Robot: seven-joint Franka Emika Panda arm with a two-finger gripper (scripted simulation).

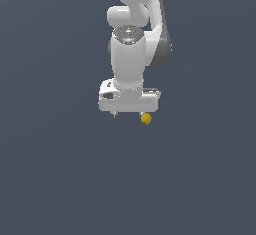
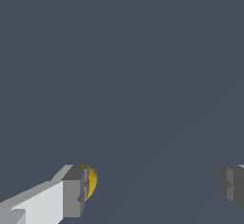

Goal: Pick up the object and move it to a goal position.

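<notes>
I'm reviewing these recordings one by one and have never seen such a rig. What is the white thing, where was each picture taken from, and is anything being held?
These are simulator renders of a white robot arm. The exterior view looks at it from a camera off the arm; the wrist view looks out from a camera on its wrist, past its two fingers. The gripper is open, its fingers wide apart. A tiny yellow-orange lump sits against one finger, and the other finger is well clear of it, so it is not clamped. The plain dark grey background shows nothing else. Whether the lump rests on a surface cannot be told.
</notes>
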